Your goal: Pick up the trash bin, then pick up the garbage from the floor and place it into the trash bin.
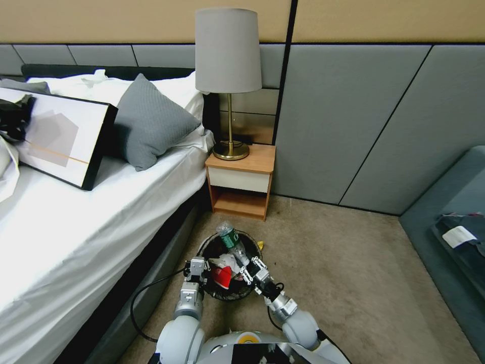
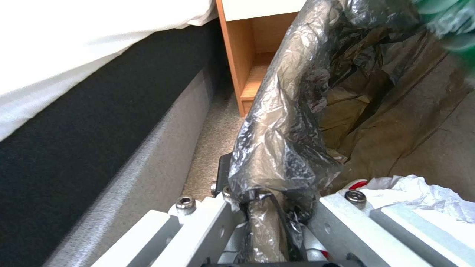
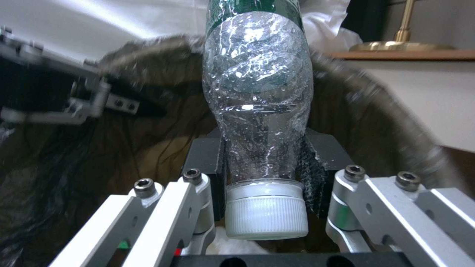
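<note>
Right claw [image 3: 265, 185] pinches bottle [image 3: 257, 92] neck over trash bin [image 1: 212, 245].

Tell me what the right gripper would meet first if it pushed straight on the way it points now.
The right gripper, shut on the neck of a crumpled clear plastic bottle with a green label, points over the black-bag-lined trash bin. The bottle's far end would probably reach the bin's far rim first; depth is unclear.

The bottle [image 3: 257, 111] is clear with a green label and a white cap [image 3: 265, 211]. The bin [image 1: 230, 270] is lined with a black bag [image 2: 287, 122] and holds a red packet [image 1: 221, 275] and white tissue [image 2: 421, 193]. The carpet [image 1: 328, 253] is beige-grey, the nightstand [image 1: 241, 179] orange-brown with a white drawer.
</note>
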Robot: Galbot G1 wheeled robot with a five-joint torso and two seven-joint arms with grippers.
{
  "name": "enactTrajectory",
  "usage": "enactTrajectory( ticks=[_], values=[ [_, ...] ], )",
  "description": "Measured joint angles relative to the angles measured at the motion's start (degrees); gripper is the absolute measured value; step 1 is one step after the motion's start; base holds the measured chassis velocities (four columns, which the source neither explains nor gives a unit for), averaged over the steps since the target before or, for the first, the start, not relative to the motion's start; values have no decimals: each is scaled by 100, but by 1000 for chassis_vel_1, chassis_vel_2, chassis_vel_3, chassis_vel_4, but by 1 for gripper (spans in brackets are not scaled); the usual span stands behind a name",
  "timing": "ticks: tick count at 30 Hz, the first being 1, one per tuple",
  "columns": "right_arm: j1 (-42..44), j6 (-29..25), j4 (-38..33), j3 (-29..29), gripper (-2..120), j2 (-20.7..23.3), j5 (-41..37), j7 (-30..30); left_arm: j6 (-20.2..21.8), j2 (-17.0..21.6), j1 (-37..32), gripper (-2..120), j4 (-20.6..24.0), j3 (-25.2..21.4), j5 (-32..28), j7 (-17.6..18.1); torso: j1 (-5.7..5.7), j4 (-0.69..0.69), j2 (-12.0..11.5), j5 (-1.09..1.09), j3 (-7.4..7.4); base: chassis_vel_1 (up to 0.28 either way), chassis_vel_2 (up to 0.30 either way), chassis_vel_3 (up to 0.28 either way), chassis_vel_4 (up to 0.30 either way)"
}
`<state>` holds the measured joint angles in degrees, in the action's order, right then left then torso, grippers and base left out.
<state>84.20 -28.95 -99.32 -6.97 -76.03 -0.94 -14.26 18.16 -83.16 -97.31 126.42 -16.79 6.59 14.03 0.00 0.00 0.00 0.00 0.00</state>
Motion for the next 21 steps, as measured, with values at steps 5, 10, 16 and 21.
enactTrajectory(
  ticks=[5,10,16,21],
  values=[
    [-33,-73,266,87,28,-55,79,0,4,1,20,2,-6,2,2,6,0,0,0,0,0,0,0,0,0],
    [-85,-124,553,120,27,-93,113,4,2,15,23,2,-1,-5,1,1,0,1,0,-2,0,0,0,0,0],
    [-95,-137,644,65,27,-75,111,7,2,25,19,2,2,-6,-1,2,0,3,1,0,0,0,0,0,0],
    [-57,-133,632,20,39,-41,110,31,3,28,34,2,3,8,-3,1,0,1,0,1,0,0,0,0,0]
  ],
)
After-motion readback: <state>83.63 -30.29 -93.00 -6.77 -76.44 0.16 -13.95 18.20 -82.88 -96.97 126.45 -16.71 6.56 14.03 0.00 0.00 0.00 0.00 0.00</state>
